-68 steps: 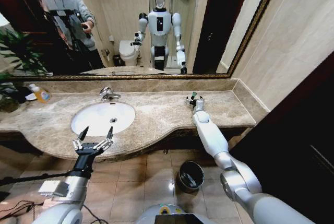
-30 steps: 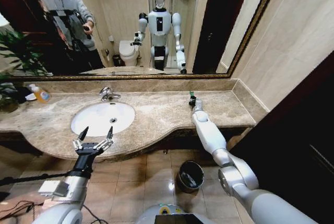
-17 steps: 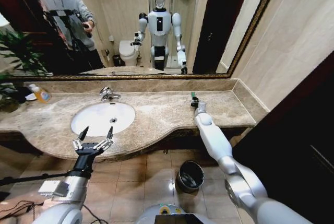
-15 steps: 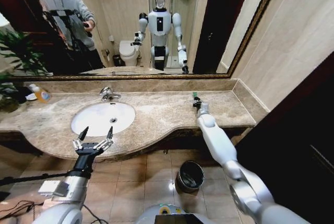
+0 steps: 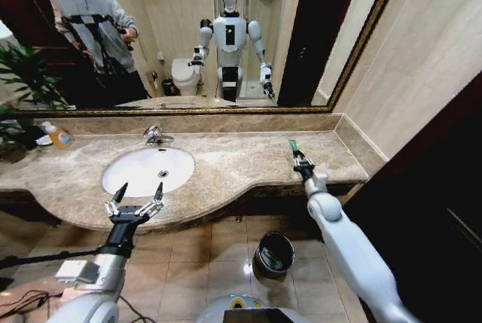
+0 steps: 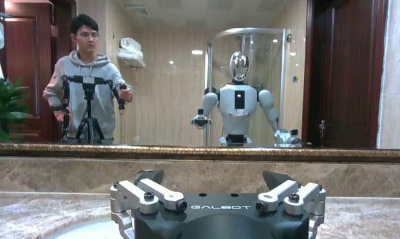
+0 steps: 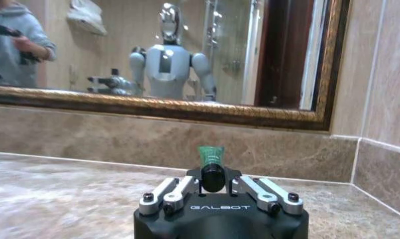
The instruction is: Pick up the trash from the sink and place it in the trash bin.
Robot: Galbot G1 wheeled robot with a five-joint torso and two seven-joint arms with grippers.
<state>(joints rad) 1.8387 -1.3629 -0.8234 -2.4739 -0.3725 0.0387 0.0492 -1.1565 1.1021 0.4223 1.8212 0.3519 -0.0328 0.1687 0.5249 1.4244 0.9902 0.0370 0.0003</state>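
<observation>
Right gripper: clamped on green-tipped tube, above counter right of sink.
Left gripper: spread, empty (parked before sink).
Carry: tube to be kept pinched until over trash bin.

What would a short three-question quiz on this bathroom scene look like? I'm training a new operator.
1. True or false: the right gripper is shut on a green tube.
2. Where is the bin? A) on the counter B) on the floor below the counter's edge C) in the sink
3. Fill in: the left gripper hangs with its jaws ____ at the counter's front edge, near the sink.

Key
1. True: the tube lies lengthwise between the shut jaws, over the counter at its right end.
2. B
3. open
</observation>
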